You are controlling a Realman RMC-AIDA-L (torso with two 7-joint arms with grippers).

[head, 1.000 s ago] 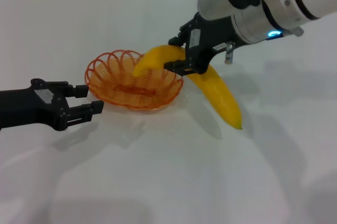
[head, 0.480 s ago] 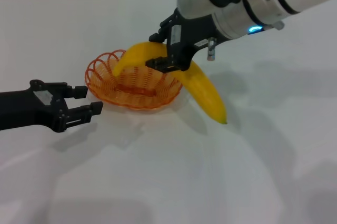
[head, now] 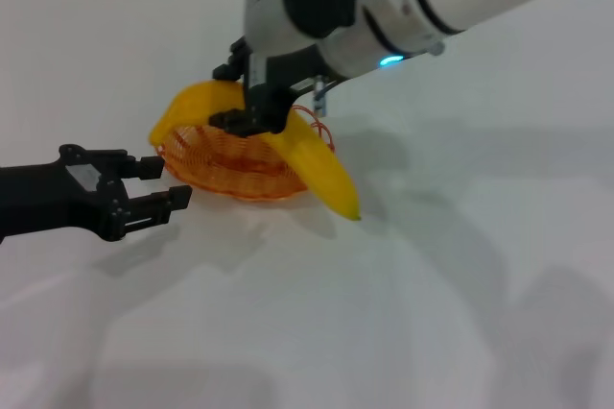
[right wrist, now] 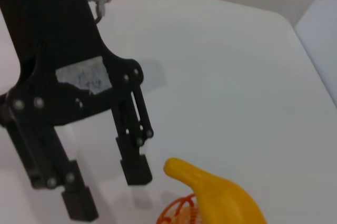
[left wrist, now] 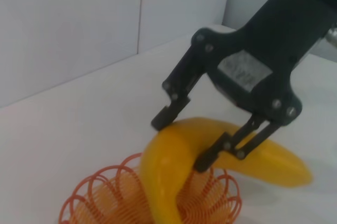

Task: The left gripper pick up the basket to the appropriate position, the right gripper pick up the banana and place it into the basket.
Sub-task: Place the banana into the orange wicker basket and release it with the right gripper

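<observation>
The right gripper (head: 251, 102) hangs over the basket (head: 216, 155), its two black fingers clamped across the middle of the banana (head: 317, 164). The banana is held above the basket, arching across it: one end pokes out past the basket's left rim, the other slopes down beyond the right rim toward the white table (head: 432, 265), ending just above the surface near the basket's right edge. From the left wrist view the same grip is plain, with one finger on each side of the banana (left wrist: 179, 155) and the orange wire loops of the basket (left wrist: 105, 197) directly beneath it.

The basket sits on the table, a little left of centre. Just to its left and slightly nearer, the left gripper (head: 163, 183) lies low over the table, pointing at the basket with its fingers spread apart and nothing between them; it is close to the rim but not touching it. The right wrist view shows those parted fingers (right wrist: 136, 170) too.
</observation>
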